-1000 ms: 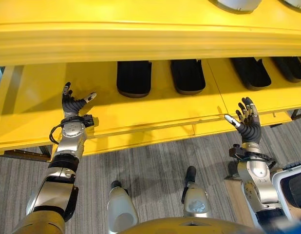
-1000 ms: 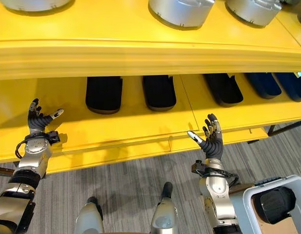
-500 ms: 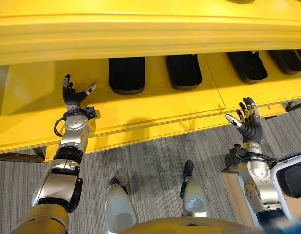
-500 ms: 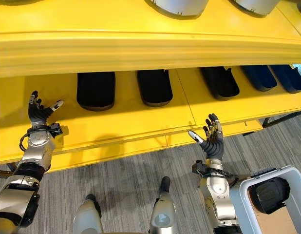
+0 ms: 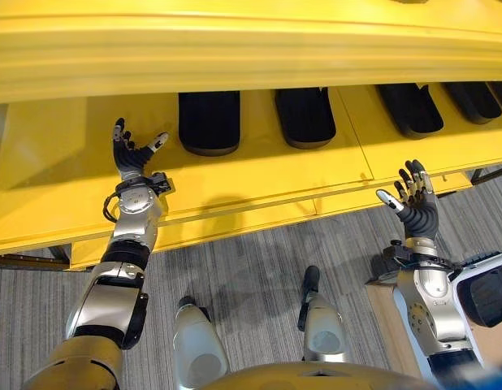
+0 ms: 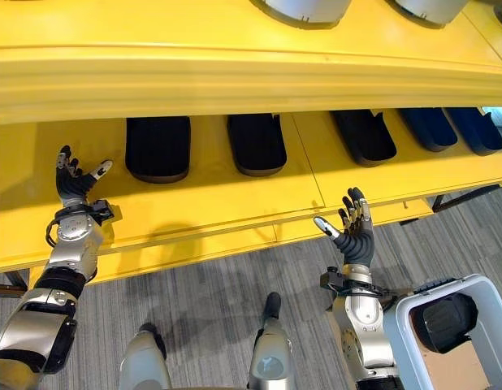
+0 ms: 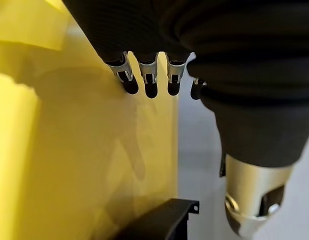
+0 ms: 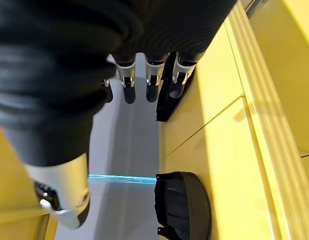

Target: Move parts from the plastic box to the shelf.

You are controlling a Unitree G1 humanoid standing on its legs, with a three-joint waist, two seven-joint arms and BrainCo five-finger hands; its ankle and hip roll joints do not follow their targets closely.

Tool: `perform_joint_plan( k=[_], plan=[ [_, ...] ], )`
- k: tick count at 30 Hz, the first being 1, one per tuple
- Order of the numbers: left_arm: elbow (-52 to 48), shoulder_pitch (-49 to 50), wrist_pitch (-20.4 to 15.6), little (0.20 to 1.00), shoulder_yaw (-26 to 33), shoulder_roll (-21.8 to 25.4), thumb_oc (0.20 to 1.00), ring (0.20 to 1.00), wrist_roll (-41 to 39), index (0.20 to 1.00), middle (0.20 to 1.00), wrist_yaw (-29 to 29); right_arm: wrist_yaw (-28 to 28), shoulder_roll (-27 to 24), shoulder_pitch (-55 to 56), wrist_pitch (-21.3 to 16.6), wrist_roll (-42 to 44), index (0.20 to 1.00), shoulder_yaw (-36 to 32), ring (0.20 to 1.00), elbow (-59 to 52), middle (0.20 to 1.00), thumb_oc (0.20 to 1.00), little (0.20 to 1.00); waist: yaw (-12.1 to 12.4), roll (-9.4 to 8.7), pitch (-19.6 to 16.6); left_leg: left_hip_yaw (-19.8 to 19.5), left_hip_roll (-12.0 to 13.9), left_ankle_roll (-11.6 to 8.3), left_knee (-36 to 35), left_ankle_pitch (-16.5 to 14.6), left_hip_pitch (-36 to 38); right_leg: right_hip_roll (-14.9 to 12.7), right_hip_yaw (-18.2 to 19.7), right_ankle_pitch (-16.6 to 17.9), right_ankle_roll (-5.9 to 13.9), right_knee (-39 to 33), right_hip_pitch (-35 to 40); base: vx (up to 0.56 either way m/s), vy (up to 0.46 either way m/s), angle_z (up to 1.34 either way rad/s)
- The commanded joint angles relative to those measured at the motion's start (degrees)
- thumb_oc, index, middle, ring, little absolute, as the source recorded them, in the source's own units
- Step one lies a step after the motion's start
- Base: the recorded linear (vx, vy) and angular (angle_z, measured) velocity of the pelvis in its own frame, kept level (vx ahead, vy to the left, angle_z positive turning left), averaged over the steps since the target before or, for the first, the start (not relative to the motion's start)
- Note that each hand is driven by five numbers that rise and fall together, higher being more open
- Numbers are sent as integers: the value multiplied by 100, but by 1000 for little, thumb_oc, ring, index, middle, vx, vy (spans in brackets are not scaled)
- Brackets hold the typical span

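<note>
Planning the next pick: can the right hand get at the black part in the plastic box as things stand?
Probably yes: the right hand is open and empty, and the black part lies uncovered in the plastic box beside that arm.

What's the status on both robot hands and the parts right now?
Left robot hand open over yellow shelf, empty. Right robot hand open at shelf edge, empty. Black parts lined on shelf, one in plastic box. Nothing in the way.
</note>
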Motion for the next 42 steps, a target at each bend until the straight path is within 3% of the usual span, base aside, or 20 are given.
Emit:
perform_joint_plan(
  k=[1, 42],
  plan=[
    [124, 89, 196, 1000, -268, -384, 1000, 1000, -47, 1000, 1000, -246, -65, -360, -67, -367, 15, 1000, -294, 1000, -508, 1000, 1000, 1000, 52, 97, 105, 71, -180, 378, -1158, 584, 581, -48, -35, -396, 102, 685, 331, 0, 0, 0],
    [-389, 432, 310, 1000, -994, -950, 1000, 1000, 338, 1000, 1000, -601, -9, -327, 48, -316, 39, 1000, -366, 1000, -550, 1000, 1000, 1000, 18, 201, 132, 49, -146, 377, -1081, 618, 448, -21, 34, -460, 46, 731, 220, -1, -1, 0]
  ],
)
